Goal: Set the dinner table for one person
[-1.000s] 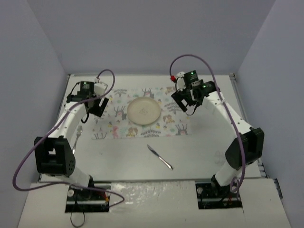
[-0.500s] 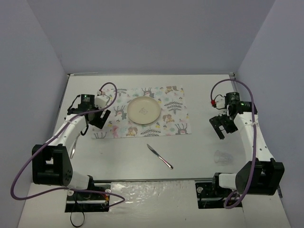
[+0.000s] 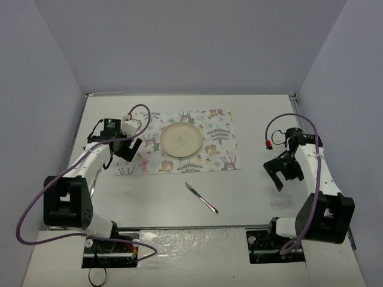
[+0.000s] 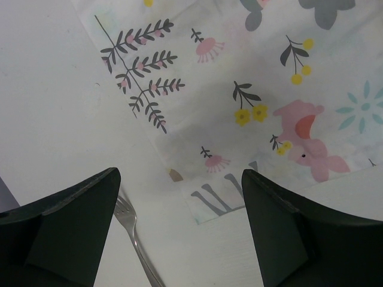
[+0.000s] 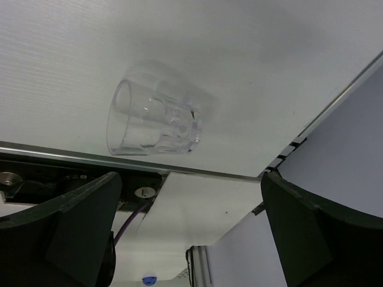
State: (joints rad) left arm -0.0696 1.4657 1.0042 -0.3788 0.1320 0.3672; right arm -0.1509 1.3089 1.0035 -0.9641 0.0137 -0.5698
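Currently, dinner table [image 3: 257, 113]: big off-white top with a thin metal edge, fills the floor of the top view, both arm bases at its near edge
mat [image 3: 222, 150]: white cloth with pastel animals and plants, flat on the table, left of centre and toward the far side
plate [image 3: 181, 139]: round, cream, on the mat, at about the mat's middle
knife [image 3: 201, 197]: on bare table, nearer than the mat and apart from it, lying diagonal, blade toward far-left, handle toward near-right
left gripper [image 4: 179, 179]: released, fingers spread wide, nothing between them; hangs over the near-left corner of the mat [image 4: 239, 78]; in the top view it sits at that mat edge [image 3: 122, 149]
fork [image 4: 133, 230]: on bare table [image 4: 54, 107] just off the mat corner, tines pointing toward the far side, no contact with the fingers; hidden by the left arm in the top view
right gripper [image 5: 191, 179]: released, fingers wide apart, holding nothing; in the top view it is over the right side of the table, well apart from the mat [image 3: 280, 173]
glass [image 5: 155, 116]: clear tumbler on bare table [image 5: 90, 48], near the metal edge strip, ahead of the right fingers and not touching them; cannot tell whether it stands upright or lies on its side; not made out in the top view
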